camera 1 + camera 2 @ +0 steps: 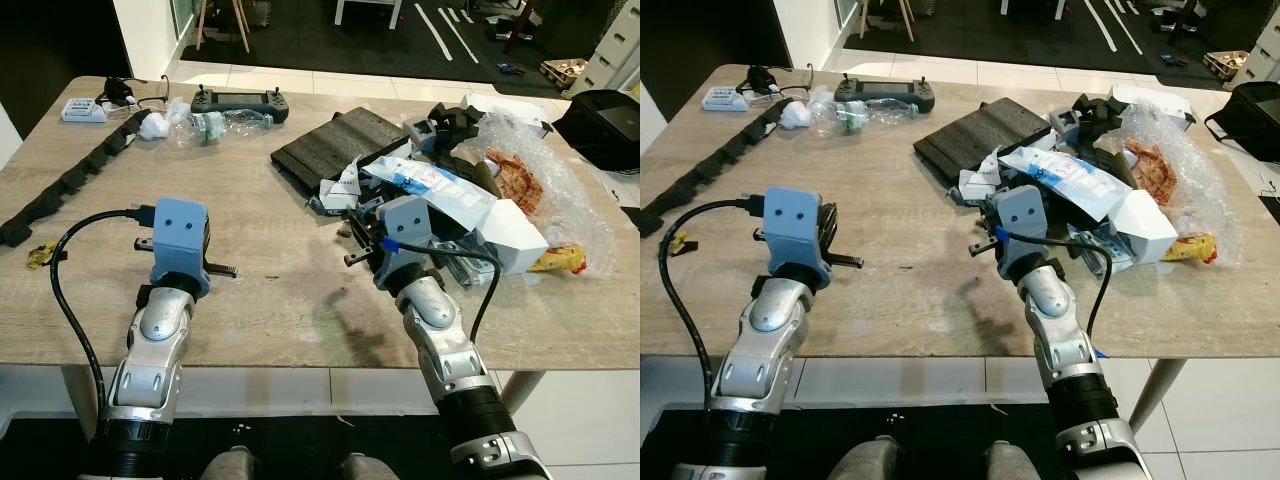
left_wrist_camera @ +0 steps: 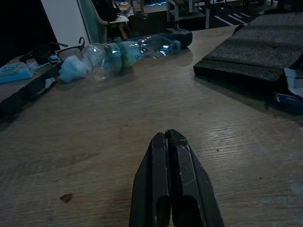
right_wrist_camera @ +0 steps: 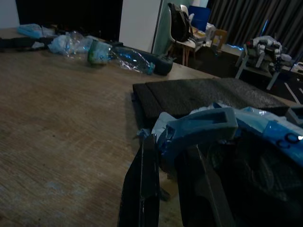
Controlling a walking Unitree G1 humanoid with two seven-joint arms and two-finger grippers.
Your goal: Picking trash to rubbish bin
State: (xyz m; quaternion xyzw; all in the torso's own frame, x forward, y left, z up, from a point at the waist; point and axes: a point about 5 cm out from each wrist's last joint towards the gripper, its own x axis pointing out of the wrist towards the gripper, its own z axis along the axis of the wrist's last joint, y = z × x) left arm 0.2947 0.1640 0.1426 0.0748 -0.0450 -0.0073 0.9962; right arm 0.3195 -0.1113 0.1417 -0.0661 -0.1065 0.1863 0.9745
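right claw (image 1: 362, 243) sits mid-frame at the edge of the trash pile (image 1: 450, 190) on the worktop (image 1: 270, 290), slightly open, holding a blue-grey plastic piece. left claw (image 2: 169, 142) is pressed closed and empty, lower left. risk: closing on tangled wrappers could drag neighbours off the worktop.
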